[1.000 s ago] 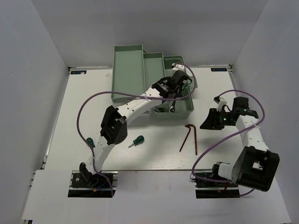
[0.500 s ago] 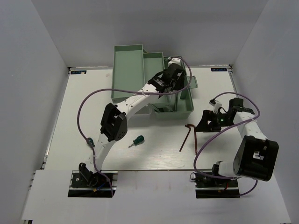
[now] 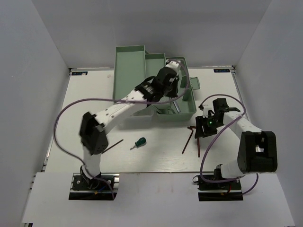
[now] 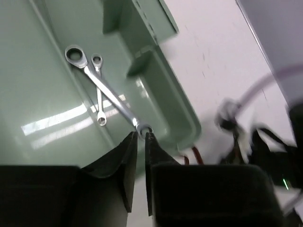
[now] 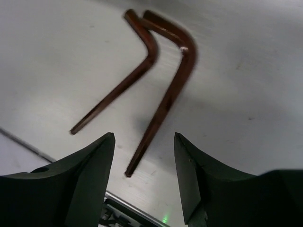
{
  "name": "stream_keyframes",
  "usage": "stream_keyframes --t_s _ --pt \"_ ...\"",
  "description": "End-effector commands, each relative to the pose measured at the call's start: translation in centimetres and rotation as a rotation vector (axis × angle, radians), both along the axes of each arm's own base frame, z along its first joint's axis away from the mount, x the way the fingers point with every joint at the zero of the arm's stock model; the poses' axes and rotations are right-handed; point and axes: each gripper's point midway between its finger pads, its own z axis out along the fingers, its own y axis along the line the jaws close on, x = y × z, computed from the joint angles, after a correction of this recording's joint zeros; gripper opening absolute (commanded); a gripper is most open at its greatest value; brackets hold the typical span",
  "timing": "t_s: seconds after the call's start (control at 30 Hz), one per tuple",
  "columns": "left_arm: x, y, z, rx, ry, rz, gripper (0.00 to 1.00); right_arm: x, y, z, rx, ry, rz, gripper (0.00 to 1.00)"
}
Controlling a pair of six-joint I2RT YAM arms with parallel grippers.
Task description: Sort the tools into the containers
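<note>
The mint-green toolbox (image 3: 188, 112) stands open at the back. In the left wrist view a long silver wrench (image 4: 105, 88) and a short silver wrench (image 4: 98, 94) lie crossed on a tray floor (image 4: 42, 90). My left gripper (image 4: 140, 135) hovers above that tray, jaws together and empty; the top view shows it over the toolbox (image 3: 171, 81). Two reddish-brown hex keys (image 5: 166, 92) (image 5: 124, 85) lie on the table. My right gripper (image 5: 143, 142) is open just above them, the longer key's tip between its fingers. It also shows in the top view (image 3: 201, 128).
A green-handled screwdriver (image 3: 139, 142) lies on the table in front of the toolbox. A thin dark rod (image 3: 113, 144), perhaps another hex key, lies left of it. Two upper trays (image 3: 129, 71) (image 3: 155, 66) stand at the back left. The left arm's purple cable (image 3: 66, 113) loops over the left side.
My left arm lifted, its gripper rising over the toolbox with no wrench in it. My right gripper moved left and down over the hex keys. The thin dark rod became visible.
</note>
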Motion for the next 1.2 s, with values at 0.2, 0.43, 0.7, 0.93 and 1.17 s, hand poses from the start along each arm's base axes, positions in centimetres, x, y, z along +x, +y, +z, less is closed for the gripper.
stream_keyframes --t_s 0.2,0.43,0.7,0.93,1.17 --pt "-14.7 10.0 -1.6 0.066 0.055 -0.188 0.86 2.2 -1.8 -3.2 -0.25 0.006 -0.075 0.58" --pt "-20.0 12.9 -7.2 0.039 0.159 -0.189 0.93 1.1 -2.0 -4.9 -0.362 0.036 -0.05 0.33" --pt "-21.7 8.1 -12.5 0.171 0.215 -0.255 0.9 -0.6 -3.5 -3.6 -0.407 0.037 -0.071 0.0" --pt "-22.3 3.7 -14.4 0.222 0.19 -0.281 0.9 -1.0 -1.3 4.1 -0.21 -0.13 0.067 0.0" --pt "-22.1 0.3 -16.7 0.208 0.21 -0.283 0.91 1.1 1.2 13.8 -0.066 -0.359 0.181 0.0"
